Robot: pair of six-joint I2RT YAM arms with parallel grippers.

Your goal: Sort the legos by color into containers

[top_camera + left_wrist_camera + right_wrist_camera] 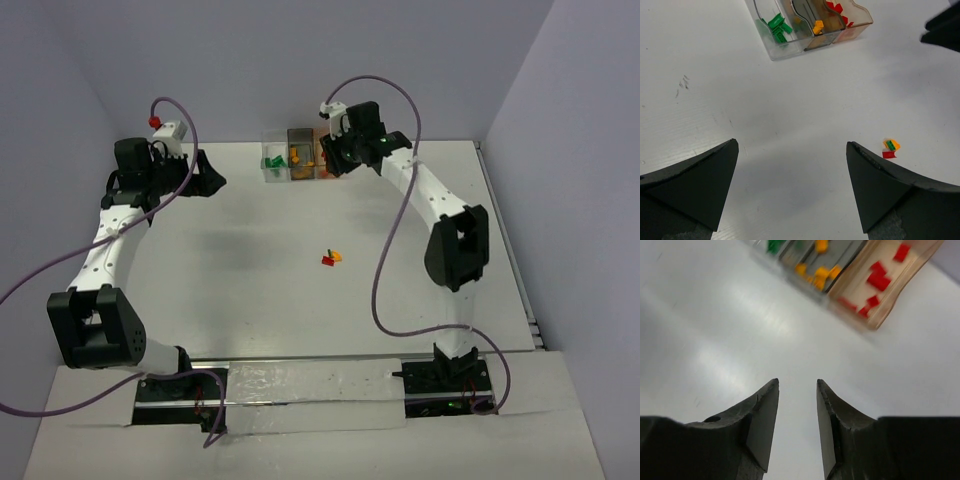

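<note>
Legos [332,258]: small loose cluster near table centre, about 5 o'clock from the boxes. All others already boxed.

Table [250,300]: white, flat.

Left gripper [792,145]: parked at 10 o'clock of the table, jaws spread wide, nothing between.

Right gripper [797,382]: up at 12 o'clock, just beside the boxes, jaws parted narrowly, nothing held.

Containers, one row at 12 o'clock:
- clear box [782,54], green bricks [777,27]
- grey box [815,42], orange-yellow bricks [818,25]
- orange box [855,280], red bricks [879,277]

Cluster, left wrist view: red brick [888,155] at its 6 o'clock, touching a yellow brick [895,147] with a green brick [889,145] on or against it. Stacked or merely abutting, cannot tell.

Judged step: fetch one piece from the cluster.
- Take the red brick first, as the most exposed.
- Open wider before descending.
- Come straight down with the fingers straddling the red brick alone.
- Close gently to avoid flicking the neighbours.
- Lift clear, then carry to the orange box.
- Release low inside the walls, not above the rim.
</note>
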